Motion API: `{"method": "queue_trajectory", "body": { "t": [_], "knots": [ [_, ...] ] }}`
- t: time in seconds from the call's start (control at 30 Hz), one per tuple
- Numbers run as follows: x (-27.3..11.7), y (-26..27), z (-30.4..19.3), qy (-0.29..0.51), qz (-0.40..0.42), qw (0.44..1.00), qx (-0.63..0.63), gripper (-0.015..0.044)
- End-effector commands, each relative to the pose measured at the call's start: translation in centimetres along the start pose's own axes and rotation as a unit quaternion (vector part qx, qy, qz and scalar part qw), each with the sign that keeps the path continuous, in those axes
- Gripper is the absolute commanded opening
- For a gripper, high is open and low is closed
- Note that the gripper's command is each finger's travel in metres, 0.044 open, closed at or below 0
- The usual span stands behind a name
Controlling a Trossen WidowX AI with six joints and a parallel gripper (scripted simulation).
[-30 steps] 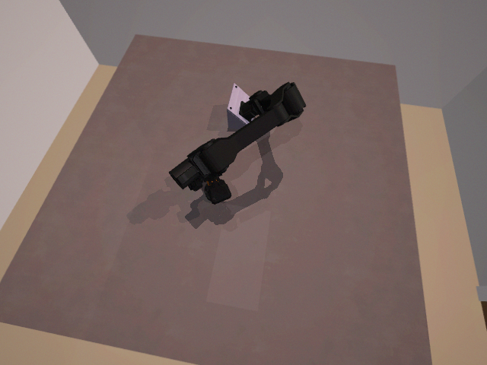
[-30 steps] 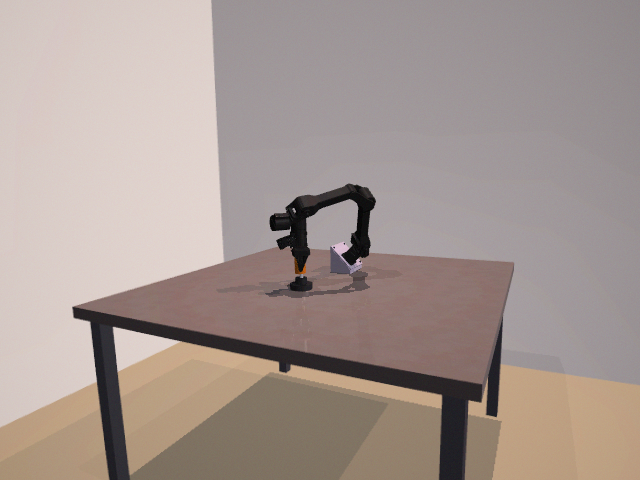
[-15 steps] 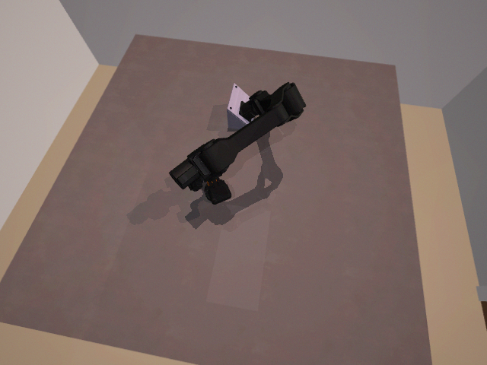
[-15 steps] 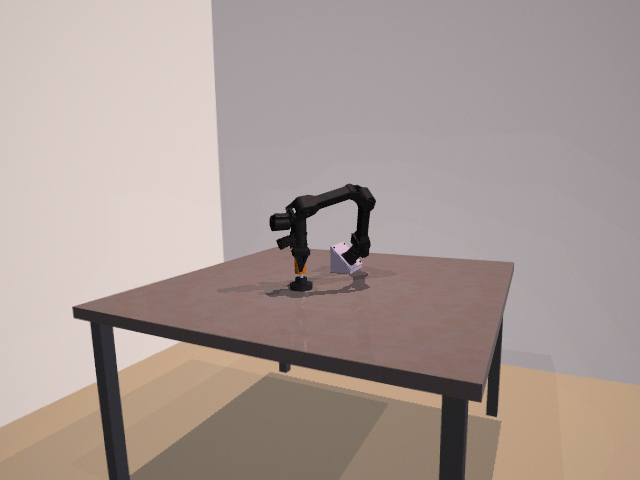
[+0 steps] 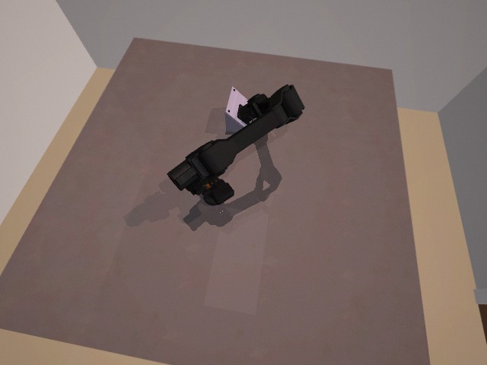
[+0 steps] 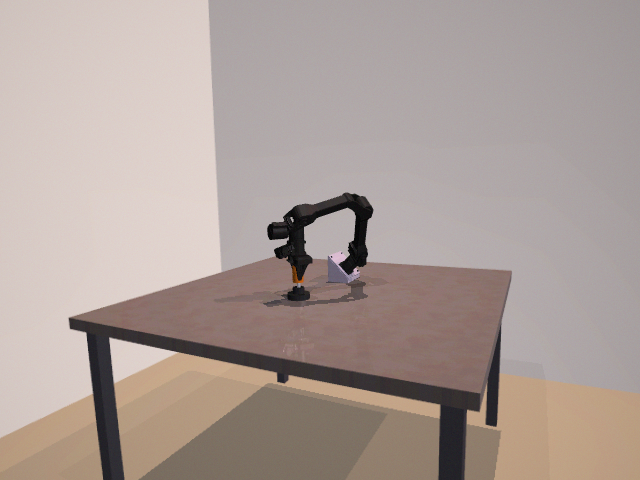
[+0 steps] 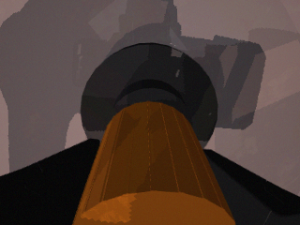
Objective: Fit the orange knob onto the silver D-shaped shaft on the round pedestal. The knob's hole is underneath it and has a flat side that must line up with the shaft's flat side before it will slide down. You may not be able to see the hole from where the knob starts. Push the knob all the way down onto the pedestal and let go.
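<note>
My gripper [image 6: 296, 274] [image 5: 220, 195] is shut on the orange knob [image 7: 153, 175] [image 6: 294, 274] [image 5: 207, 185] and holds it upright, straight above the round black pedestal [image 7: 100, 97] [image 6: 298, 295]. In the exterior view a short piece of the silver shaft [image 6: 298, 285] shows between the knob's lower end and the pedestal. In the wrist view the knob hides the shaft and the middle of the pedestal. I cannot see the knob's hole or the shaft's flat side.
The arm's base sits on a white angled mount [image 5: 234, 108] [image 6: 338, 268] near the back middle of the brown table [image 5: 314, 236] [image 6: 413, 330]. The arm arches over from the mount to the pedestal.
</note>
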State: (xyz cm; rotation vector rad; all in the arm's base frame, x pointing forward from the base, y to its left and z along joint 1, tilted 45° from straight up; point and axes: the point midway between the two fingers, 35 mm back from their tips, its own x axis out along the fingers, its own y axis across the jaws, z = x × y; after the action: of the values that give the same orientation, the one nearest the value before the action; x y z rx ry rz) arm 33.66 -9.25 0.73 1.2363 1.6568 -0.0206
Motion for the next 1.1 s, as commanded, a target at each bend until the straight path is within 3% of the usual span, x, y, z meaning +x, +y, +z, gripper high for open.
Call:
{"method": "queue_trajectory", "body": {
  "t": [0.0, 0.73, 1.07],
  "knots": [
    [-0.01, -0.30, -0.20, -0.002, 0.000, 1.000, -0.006, 0.0000],
    [-0.15, 0.07, 0.03, -0.002, 0.001, 1.000, -0.006, 0.0000],
    [-0.32, 0.25, 0.31, -0.002, 0.000, 0.994, -0.111, 0.0000]
  ]
}}
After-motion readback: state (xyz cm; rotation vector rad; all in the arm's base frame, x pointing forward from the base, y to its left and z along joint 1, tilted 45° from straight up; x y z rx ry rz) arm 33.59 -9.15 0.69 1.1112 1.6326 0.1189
